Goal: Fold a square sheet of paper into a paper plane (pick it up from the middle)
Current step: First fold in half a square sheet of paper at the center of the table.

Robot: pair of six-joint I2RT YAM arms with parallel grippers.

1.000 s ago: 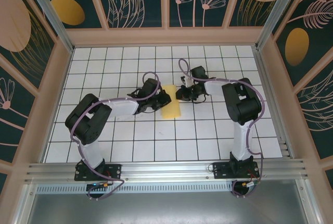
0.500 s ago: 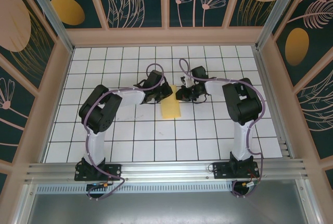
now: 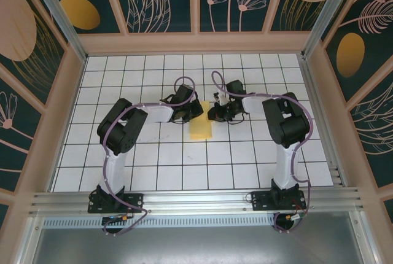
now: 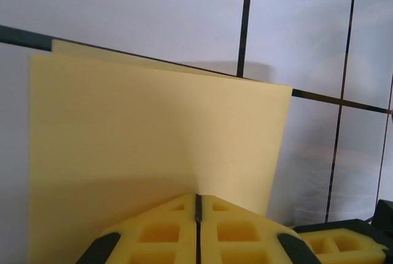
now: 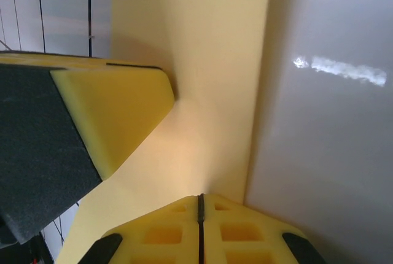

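There is one yellow sheet of paper [image 3: 201, 128], folded over. There are two robot arms, the left arm [image 3: 153, 113] and the right arm [image 3: 282, 123]. There is one tiled table [image 3: 159, 166].

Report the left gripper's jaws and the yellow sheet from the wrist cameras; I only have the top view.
Observer: In the left wrist view the left gripper is shut, its pads meeting at a thin seam, with the tips at the sheet.
Operator: Confirm the fold.
Observer: Two layers; the back one peeks out along the top edge in that view, slightly offset.
Operator: Check the right side.
Observer: The right gripper is shut too, tips at the sheet, with a left finger beside it.
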